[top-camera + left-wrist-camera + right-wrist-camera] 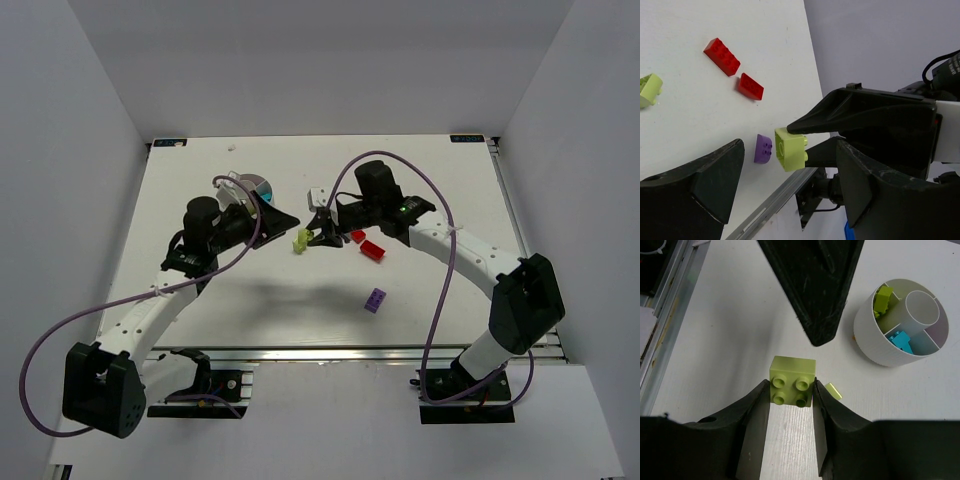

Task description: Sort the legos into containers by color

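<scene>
My right gripper (322, 236) (790, 392) is shut on a lime-green lego (792, 381), held high above the table; the lego also shows in the left wrist view (791, 148). A second lime piece (834, 390) lies below it. My left gripper (288, 220) (789, 167) is open and empty, right next to the right gripper. The round white dish (867, 340) holds a lime lego (883, 300) and a cyan lego (901, 342) in separate containers. In the top view the dish (256, 185) is half hidden by the left arm. Two red legos (358, 236) (372, 250) and a purple lego (376, 299) lie on the table.
A small white object (320, 194) stands behind the grippers. The metal rail (330, 352) runs along the table's near edge. White walls close in the table on three sides.
</scene>
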Tool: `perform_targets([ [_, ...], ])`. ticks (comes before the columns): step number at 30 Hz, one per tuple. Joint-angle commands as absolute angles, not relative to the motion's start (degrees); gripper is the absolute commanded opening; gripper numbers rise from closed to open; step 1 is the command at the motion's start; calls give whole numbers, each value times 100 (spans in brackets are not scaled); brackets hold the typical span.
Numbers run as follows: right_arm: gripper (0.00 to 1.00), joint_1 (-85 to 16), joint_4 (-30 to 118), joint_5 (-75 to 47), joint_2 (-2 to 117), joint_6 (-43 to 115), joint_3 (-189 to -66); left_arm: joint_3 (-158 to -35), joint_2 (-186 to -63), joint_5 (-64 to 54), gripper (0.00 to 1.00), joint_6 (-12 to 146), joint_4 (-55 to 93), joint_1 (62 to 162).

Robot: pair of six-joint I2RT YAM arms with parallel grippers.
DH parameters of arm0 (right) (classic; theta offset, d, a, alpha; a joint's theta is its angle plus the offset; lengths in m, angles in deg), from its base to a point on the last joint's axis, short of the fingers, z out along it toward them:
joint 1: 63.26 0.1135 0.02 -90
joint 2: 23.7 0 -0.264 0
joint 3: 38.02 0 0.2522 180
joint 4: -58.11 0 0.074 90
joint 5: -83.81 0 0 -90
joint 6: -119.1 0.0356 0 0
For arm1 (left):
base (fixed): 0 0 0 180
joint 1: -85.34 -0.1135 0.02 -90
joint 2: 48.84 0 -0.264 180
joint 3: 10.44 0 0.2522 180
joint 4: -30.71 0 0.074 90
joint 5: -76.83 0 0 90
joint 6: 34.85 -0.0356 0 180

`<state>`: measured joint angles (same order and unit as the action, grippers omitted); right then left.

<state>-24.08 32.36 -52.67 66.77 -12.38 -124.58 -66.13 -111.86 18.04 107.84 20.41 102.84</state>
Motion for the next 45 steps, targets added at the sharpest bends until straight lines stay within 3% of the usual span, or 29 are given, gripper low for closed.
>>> perform_targets([
  [1, 0, -2371, 3608, -5269, 6752, -1011, -12649, -6586, -11142, 1936, 82, 10622, 2065, 10380],
  [17, 0, -2362, 3898, -5278, 6762, -623, -12675, -6972, -11765, 1786, 67, 10226, 1730, 10793],
  [24, 0, -2371, 3907, -5269, 6691, -676, -12544, -7113, -11880, 1716, 47, 10235, 1801, 10802],
  [26, 0, -2371, 3925, -5269, 6691, -667, -12526, -7139, -11915, 1724, 36, 10235, 1801, 10802],
  [30, 28, -2371, 3995, -5199, 6691, -641, -12491, -7297, -11933, 1663, 17, 10078, 1495, 10802],
  [31, 72, -2362, 4056, -5172, 6691, -615, -12456, -7359, -11933, 1611, 15, 10007, 1362, 10802],
  [32, 89, -2362, 4065, -5129, 6700, -597, -12447, -7429, -11898, 1454, 13, 9859, 1222, 10802],
  [40, 89, -2423, 4661, -3083, 6490, -728, -11729, -8789, -11915, -102, 8, 8882, -1151, 10319],
  [44, 89, -2826, 4673, -3149, 6313, -1254, -11479, -9283, -12064, -560, 8, 8602, -1723, 9346],
  [45, 75, -2932, 3863, -3708, 6461, -1335, -11698, -9397, -12143, -682, 8, 8539, -1933, 9230],
])
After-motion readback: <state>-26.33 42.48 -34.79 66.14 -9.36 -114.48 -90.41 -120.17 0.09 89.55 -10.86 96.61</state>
